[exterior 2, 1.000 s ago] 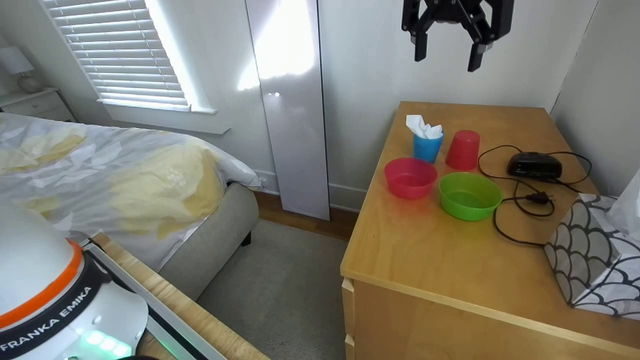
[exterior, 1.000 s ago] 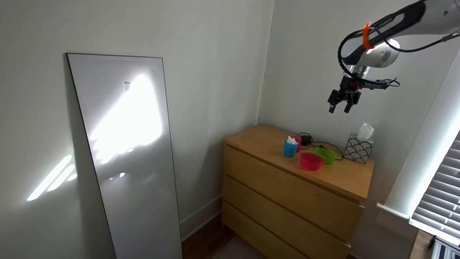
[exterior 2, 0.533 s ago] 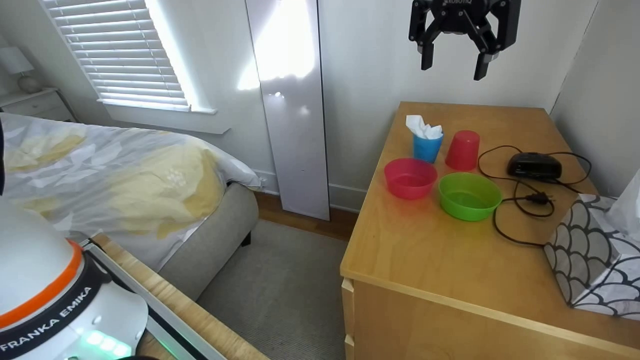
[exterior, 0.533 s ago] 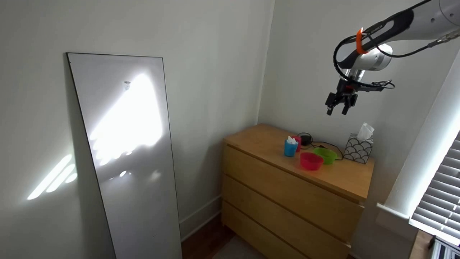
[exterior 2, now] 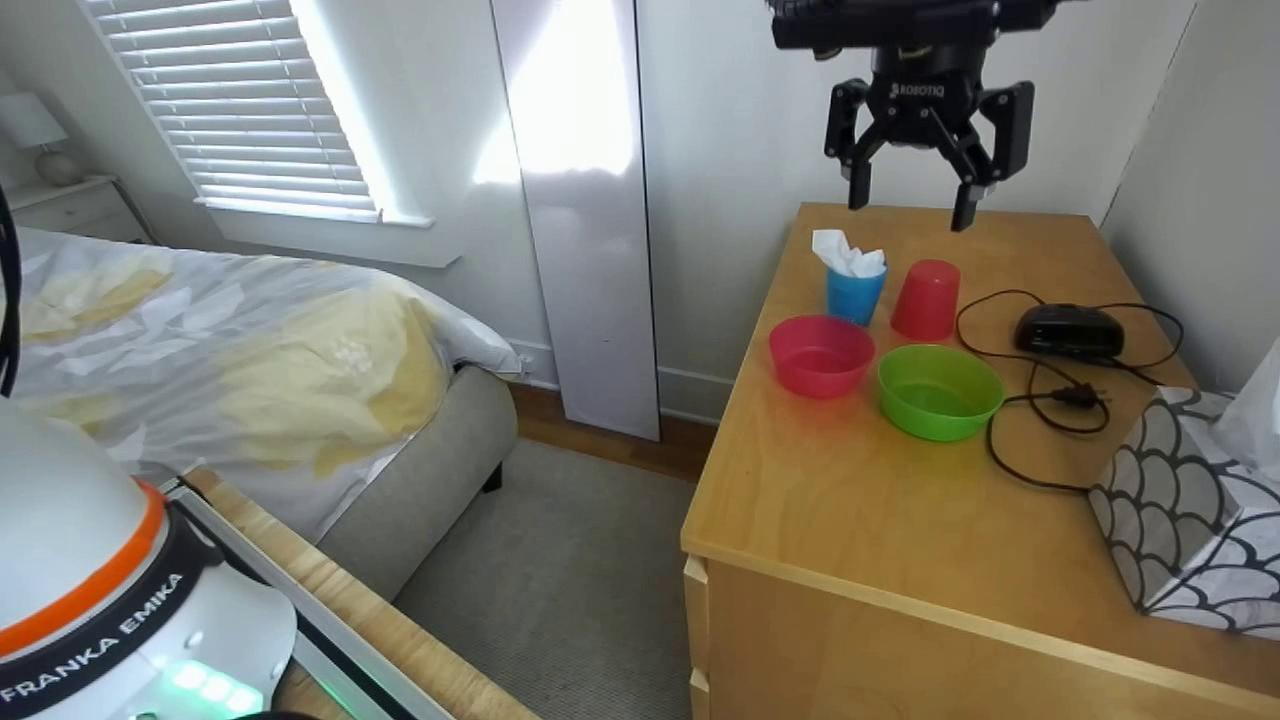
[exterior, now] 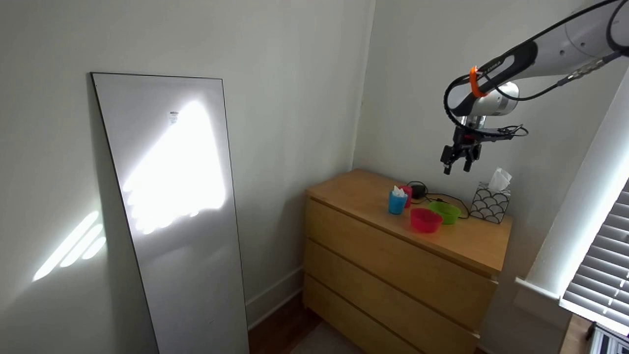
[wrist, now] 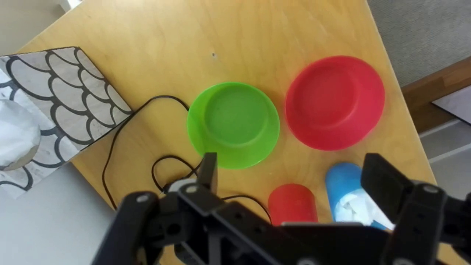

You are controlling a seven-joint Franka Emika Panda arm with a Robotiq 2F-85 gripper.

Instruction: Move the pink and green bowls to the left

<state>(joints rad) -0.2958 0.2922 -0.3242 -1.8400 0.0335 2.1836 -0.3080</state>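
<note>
The pink bowl [exterior: 425, 221] and the green bowl [exterior: 446, 212] stand upright side by side on the wooden dresser. They show close together in an exterior view, pink [exterior 2: 820, 357] and green [exterior 2: 940, 393]. In the wrist view a narrow gap separates the pink bowl [wrist: 333, 103] from the green bowl [wrist: 233, 125]; both look empty. My gripper [exterior 2: 910, 215] is open and empty, pointing down, well above the dresser top; it shows in an exterior view [exterior: 457, 170] above the bowls. In the wrist view its left finger [wrist: 209, 171] overlaps the green bowl's lower rim without visible contact.
A red cup [exterior 2: 926, 300] and a blue cup [exterior 2: 853, 297] with white tissue stand behind the bowls. A black device [exterior 2: 1070, 332] with loose cables lies beside the green bowl. A patterned tissue box [wrist: 66, 95] stands at the dresser's [exterior 2: 850, 520] wall side. The pink bowl is near the edge.
My gripper has moved down toward the dresser, drifting slightly left in an exterior view, and has stayed open. The bowls and the other things have not moved.
</note>
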